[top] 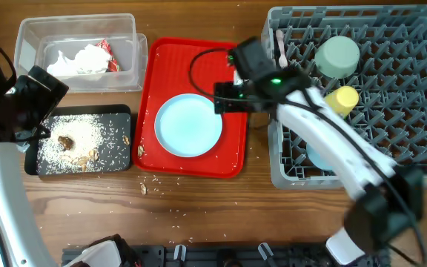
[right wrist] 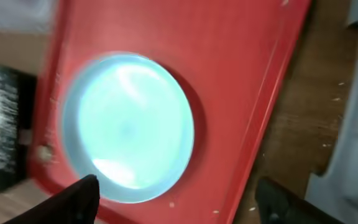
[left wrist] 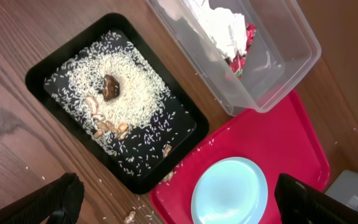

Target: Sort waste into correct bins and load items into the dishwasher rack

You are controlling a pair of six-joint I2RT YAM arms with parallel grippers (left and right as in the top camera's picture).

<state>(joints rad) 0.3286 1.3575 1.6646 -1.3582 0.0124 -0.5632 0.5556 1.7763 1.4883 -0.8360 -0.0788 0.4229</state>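
Hovering over the blue plate [top: 190, 124] on the red tray [top: 199, 55], the right end effector [right wrist: 176, 194] has its fingers [right wrist: 82, 196] spread and empty, probably to take the rim and lift it toward the rack [top: 421, 89], where a green bowl [top: 337, 56] and yellow cup [top: 342, 99] already sit. The left end effector [left wrist: 178, 186], likewise released, hangs by the black tray [top: 121, 111] of rice [left wrist: 135, 106] and scraps [left wrist: 109, 87]. The napkin [top: 80, 61] lies in the clear tub [top: 28, 37]. The right arm [top: 332, 141] hides most of a blue bowl [top: 317, 157]; the blurred wrist view leaves plate contact unclear.
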